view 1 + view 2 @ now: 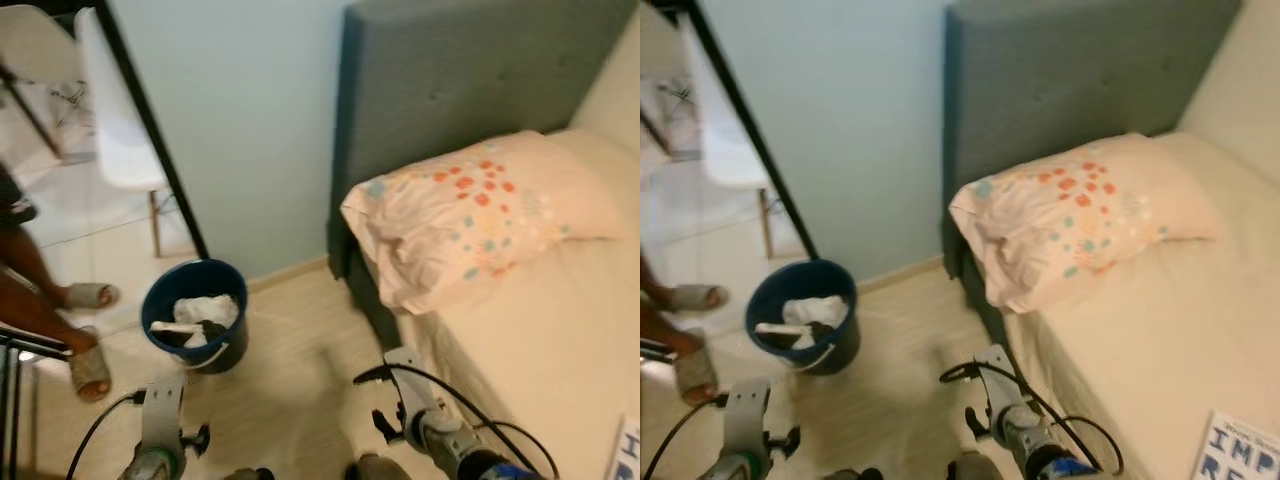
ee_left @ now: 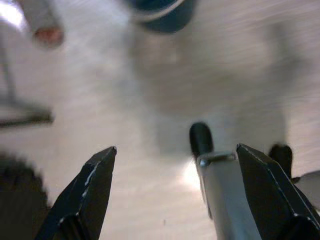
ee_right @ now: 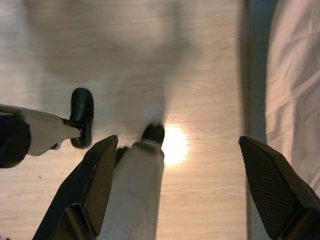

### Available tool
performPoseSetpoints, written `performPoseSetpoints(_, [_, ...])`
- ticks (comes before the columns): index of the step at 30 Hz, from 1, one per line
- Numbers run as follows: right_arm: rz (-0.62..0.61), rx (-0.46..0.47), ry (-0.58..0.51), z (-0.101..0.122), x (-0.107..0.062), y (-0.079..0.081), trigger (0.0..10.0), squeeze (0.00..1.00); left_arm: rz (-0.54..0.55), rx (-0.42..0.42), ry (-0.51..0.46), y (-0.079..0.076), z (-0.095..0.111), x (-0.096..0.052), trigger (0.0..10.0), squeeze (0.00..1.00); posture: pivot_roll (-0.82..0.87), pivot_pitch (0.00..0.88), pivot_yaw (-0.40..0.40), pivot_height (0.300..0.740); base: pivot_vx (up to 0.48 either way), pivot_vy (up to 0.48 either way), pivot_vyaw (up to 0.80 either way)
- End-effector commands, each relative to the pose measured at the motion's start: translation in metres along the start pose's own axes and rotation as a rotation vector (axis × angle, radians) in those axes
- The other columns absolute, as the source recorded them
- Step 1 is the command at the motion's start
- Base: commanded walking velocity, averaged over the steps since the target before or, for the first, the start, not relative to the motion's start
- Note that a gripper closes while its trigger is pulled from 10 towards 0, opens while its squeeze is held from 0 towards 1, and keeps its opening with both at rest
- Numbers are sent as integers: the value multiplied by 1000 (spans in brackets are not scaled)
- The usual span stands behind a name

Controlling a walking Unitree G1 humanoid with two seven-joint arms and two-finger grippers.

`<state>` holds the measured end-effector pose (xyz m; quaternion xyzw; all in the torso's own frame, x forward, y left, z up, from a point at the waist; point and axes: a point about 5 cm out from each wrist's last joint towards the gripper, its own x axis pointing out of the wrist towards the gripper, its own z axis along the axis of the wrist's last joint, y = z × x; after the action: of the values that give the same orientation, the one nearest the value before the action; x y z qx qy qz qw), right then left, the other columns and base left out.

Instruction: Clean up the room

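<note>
**Both arms hung low over the floor, jaws wide and holding nothing**

You had the robot standing on the pale wood floor [image 1: 290, 400] beside the bed [image 1: 560, 340], with its head camera looking down. The blue bucket [image 1: 193, 316] stood on the floor near the light blue wall [image 1: 250, 120], to the robot's left of the bed's grey headboard [image 1: 470, 70]. White crumpled stuff and something dark lay inside the bucket; what they were, you could not tell from the blur.

A pillow [image 1: 470, 215] with orange and teal dots lay on the bed against the headboard. A sheet of paper with blue lettering [image 1: 1238, 452] rested on the bed's near corner.

Your left gripper [image 2: 175, 192] pointed down at the floor, jaws wide apart and gripping nothing, with the bucket's base well ahead of it. Your right gripper [image 3: 177, 187] did the same, jaws wide and bare, with the bed's side just beside it. Both silver arms showed at the lower edge of the head views, cables looping off them.

A person's sandalled feet [image 1: 88, 335] stood on the floor at the robot's left, near the bucket, and a white chair [image 1: 115, 120] stood beyond a black frame [image 1: 155, 130].
</note>
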<state>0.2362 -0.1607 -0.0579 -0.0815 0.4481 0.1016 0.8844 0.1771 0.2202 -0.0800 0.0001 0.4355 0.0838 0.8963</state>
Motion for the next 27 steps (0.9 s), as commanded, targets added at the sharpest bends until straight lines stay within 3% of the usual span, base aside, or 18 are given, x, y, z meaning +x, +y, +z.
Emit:
performPoseSetpoints(1, [-28, 24, 27, -6, -2, -9, 10000, 0, -17, -1, 9, -8, -2, 0, 10000, 0, -91, 0, 51, 740, 0, 0, -800])
performPoseSetpoints(9, [-65, 22, 24, -4, -2, -15, 10000, 0, -15, -19, 7, -11, -6, -1, 10000, 0, -96, 0, 43, 740, 0, 0, -800])
performPoseSetpoints(14, [-95, 2, 23, -1, -3, -20, 10000, 0, 48, -6, -32, -7, -3, -1, 10000, 0, -88, 0, 35, 740, 0, 0, -800])
performPoseSetpoints(24, [-124, -6, 12, 5, -3, -25, 10000, 0, 15, -73, -30, -4, -2, -1, 10000, 0, -81, 0, 24, 740, 0, 0, -800])
performPoseSetpoints(27, [-136, -15, 0, 7, -4, -27, 10000, 0, 14, -82, -23, -4, -3, -1, 10000, 0, -77, 0, 19, 740, 0, -423, -521])
